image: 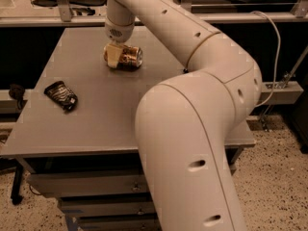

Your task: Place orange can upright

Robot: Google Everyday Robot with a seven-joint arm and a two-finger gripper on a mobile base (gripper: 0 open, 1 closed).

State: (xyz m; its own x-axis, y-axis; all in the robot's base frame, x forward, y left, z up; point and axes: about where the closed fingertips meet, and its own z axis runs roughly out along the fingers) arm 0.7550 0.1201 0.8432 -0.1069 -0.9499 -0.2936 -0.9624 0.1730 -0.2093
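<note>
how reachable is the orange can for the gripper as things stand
Probably yes: the gripper sits right at one end of the orange can, which lies on its side on the table, nothing between them. The snack bag lies well apart. Whether it has a grip, I cannot tell.

Pale cream tool point(114, 57) at the left end of the orange can point(130, 57), shiny gold-orange with dark lettering. Plain grey desk point(96, 121). Black snack bag point(61, 96) with white markings. Cream-white arm point(192, 129) with small dark holes.
</note>
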